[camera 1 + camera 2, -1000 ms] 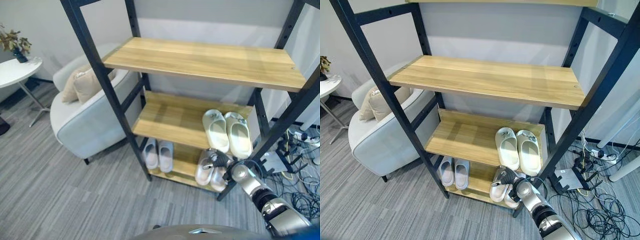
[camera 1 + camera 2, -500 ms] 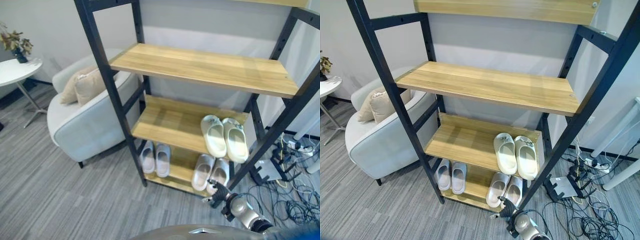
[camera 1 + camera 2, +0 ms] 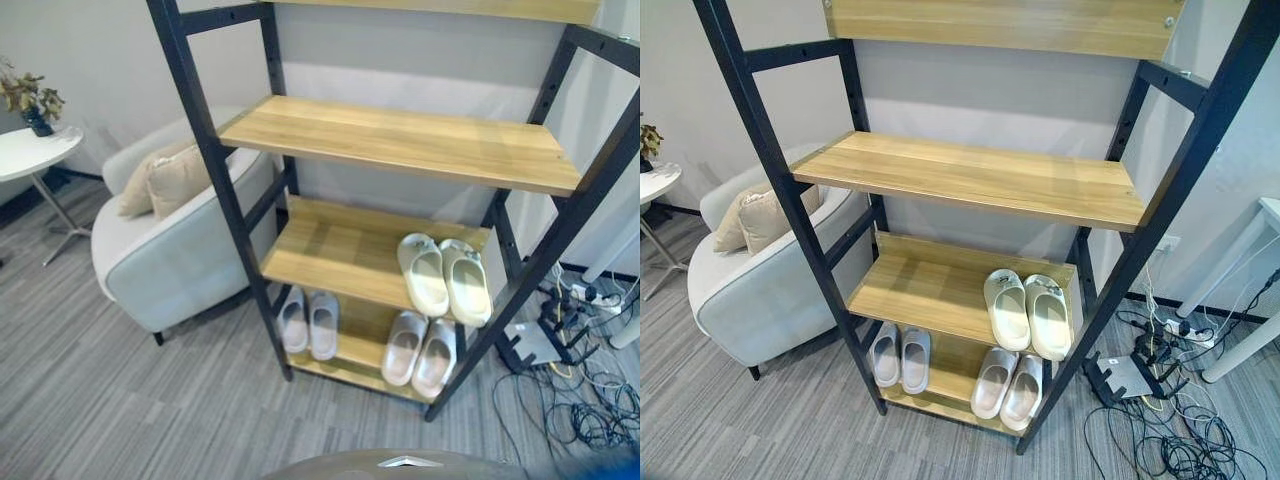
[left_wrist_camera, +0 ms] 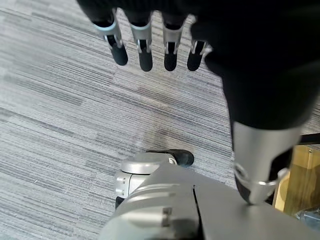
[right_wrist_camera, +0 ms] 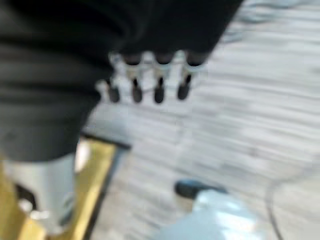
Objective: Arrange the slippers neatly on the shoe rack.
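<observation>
A black-framed shoe rack (image 3: 222, 190) with wooden shelves stands before me. On the middle shelf, at its right end, lies a cream pair of slippers (image 3: 443, 279). The bottom shelf holds a pale lilac pair (image 3: 308, 322) at the left and a beige pair (image 3: 421, 350) at the right, each pair side by side. My left hand (image 4: 145, 42) hangs over the grey carpet with straight fingers, holding nothing. My right hand (image 5: 147, 80) also hangs over the carpet, its fingers straight and empty, close to a wooden shelf edge (image 5: 95, 165).
A light grey armchair (image 3: 175, 245) with a beige cushion stands left of the rack. A small white round table (image 3: 30, 150) with a plant is at the far left. Cables and a power strip (image 3: 575, 390) lie on the floor to the right.
My right hand has moved away from the beige pair on the bottom shelf and drawn back out of the eye views. The camera has risen and pulled back.
</observation>
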Robot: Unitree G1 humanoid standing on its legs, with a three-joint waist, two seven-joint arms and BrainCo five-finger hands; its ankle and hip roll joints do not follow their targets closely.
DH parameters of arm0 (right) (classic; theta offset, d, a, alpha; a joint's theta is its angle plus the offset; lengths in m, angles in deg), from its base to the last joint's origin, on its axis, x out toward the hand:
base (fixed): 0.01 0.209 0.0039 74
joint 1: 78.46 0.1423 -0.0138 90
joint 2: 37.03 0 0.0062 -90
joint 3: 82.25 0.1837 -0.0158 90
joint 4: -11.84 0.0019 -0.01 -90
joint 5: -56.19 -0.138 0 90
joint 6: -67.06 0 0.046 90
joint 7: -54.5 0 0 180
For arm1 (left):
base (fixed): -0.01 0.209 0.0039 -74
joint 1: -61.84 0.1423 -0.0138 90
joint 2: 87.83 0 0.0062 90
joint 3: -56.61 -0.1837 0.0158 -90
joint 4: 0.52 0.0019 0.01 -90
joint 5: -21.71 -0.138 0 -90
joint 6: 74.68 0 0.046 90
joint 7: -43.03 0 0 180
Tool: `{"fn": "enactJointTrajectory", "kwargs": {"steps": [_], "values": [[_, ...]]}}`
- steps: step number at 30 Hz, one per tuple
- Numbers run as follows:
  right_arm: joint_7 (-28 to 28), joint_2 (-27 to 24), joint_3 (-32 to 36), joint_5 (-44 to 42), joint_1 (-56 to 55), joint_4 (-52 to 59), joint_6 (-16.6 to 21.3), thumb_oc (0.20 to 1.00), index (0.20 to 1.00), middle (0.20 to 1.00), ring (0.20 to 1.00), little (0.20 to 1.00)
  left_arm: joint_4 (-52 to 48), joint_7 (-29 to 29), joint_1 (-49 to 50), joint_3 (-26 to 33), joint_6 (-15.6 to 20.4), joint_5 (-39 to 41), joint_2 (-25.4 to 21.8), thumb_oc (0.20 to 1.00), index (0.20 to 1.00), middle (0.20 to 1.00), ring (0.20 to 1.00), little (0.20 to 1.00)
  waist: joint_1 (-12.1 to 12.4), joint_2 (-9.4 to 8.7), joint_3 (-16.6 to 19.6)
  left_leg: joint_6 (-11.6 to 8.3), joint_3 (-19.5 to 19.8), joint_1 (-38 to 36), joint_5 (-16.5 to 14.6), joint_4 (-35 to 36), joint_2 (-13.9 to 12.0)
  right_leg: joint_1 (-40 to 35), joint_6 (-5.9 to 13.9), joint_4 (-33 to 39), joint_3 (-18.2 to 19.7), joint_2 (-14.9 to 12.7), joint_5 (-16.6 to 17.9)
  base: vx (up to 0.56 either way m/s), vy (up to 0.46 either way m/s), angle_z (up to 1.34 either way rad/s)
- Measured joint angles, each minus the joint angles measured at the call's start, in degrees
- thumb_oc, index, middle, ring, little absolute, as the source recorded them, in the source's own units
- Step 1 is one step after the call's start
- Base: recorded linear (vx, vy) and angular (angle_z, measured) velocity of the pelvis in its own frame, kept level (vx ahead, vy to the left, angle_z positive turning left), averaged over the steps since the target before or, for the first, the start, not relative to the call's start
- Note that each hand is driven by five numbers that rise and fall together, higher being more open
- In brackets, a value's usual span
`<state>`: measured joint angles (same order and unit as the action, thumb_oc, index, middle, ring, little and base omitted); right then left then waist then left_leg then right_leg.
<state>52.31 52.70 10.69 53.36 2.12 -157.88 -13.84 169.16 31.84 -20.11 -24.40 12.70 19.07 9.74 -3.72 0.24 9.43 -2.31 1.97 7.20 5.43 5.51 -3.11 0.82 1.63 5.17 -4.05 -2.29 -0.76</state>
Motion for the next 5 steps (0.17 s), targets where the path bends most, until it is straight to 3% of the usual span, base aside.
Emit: {"fn": "enactJointTrajectory", "kwargs": {"steps": [5], "values": [[-3.2,-0.1,1.0,-1.6,-1.4,-2.4,-2.8,1.0,1.0,1.0,1.0,1.0,0.2,1.5,-0.2,-1.2,1.6,2.1,0.1,1.0,1.0,1.0,1.0,1.0,-0.1,1.18,-1.1,-0.05,-0.1,-0.3,0.0,0.0,-0.4,-0.2,-0.27,0.2,0.2,0.1,-0.2,0.0,-0.003,-0.01]]}}
